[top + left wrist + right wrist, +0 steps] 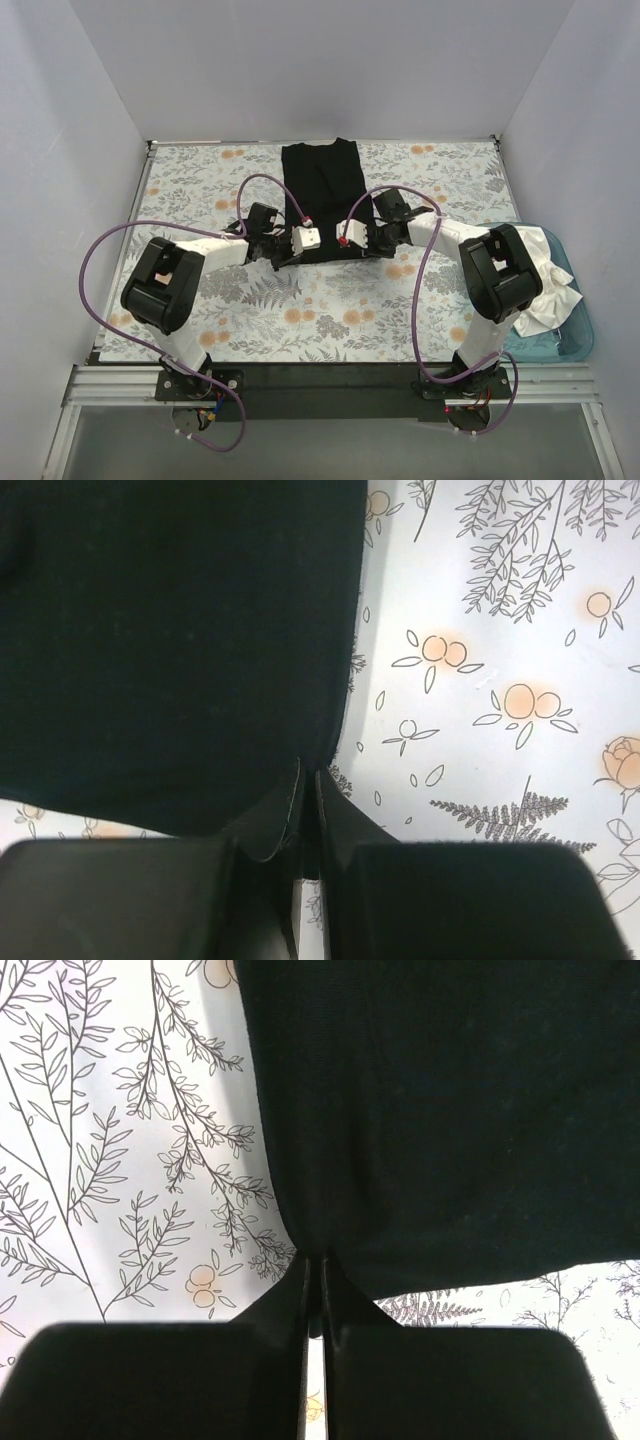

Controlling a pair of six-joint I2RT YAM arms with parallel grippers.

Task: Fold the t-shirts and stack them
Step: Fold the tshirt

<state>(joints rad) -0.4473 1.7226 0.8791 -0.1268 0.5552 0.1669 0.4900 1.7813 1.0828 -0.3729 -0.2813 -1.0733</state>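
A bare band of floral cloth [330,310] is lying open between the arm bases and the work. To the right, white t-shirts [545,270] are lying inside the teal tub [578,345], just beside the right arm. Farther in, the left gripper [308,780] is pinching one near corner of the black t-shirt [322,190], its fingers pressed together on the cloth. The right gripper [318,1260] is pinching the other near corner in the same way. The shirt is lying as a narrow strip running to the cloth's far edge, with open cloth on both sides.
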